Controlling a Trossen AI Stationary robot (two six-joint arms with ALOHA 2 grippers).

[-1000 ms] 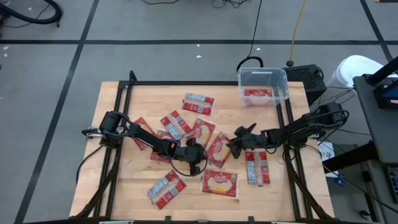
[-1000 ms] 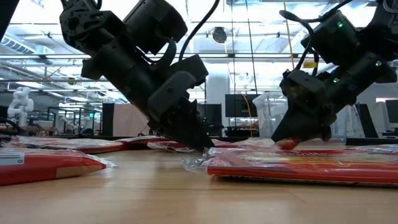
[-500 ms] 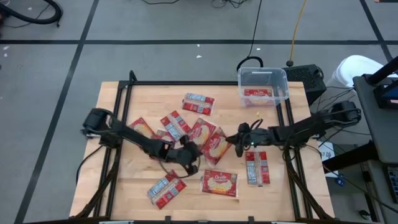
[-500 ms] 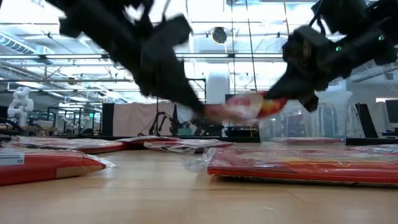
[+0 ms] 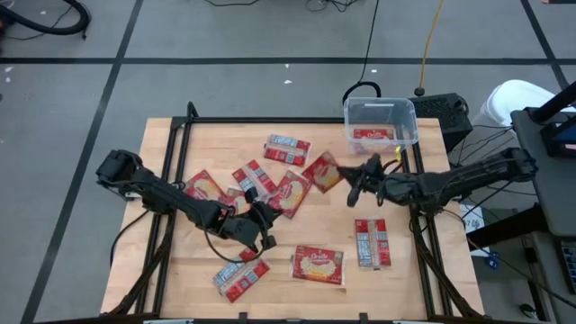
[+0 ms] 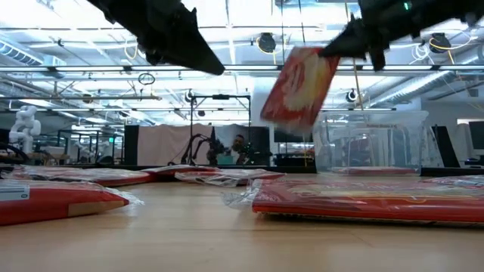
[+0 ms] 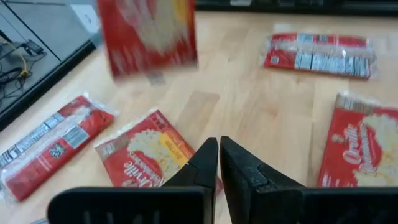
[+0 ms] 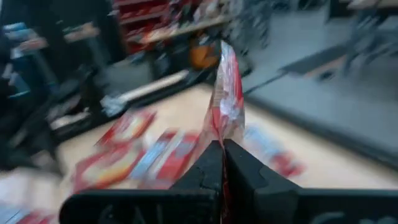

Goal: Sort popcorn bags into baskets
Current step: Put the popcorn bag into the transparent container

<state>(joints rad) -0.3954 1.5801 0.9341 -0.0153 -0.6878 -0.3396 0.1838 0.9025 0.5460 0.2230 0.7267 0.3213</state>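
My right gripper is shut on one red popcorn packet, held in the air between the pile and the clear basket. In the low view that packet hangs tilted, high above the table. One red packet lies inside the basket. Several more packets lie flat on the wood, among them one with white print and one showing popcorn. My left gripper is shut and holds nothing. It hovers over the middle of the table near the packets, and its fingers are closed above bare wood. My right gripper pinches the packet between its two fingers at an upper corner, coming slanting from the table's right. In the right wrist view the packet's edge stands edge-on straight out of the shut fingers. The packet is lifted clear and hangs tilted below the fingers.
The basket stands at the table's far right corner, next to a black box and cables. A black frame runs along the table's edges. A strip of bare wood lies between the packets in the middle.
My right gripper has lifted the packet off the table and carried it up and toward the far right, closer to the basket. The packet now hangs free instead of lying flat. My left gripper has risen from the table beside that packet and shifted slightly to the left.
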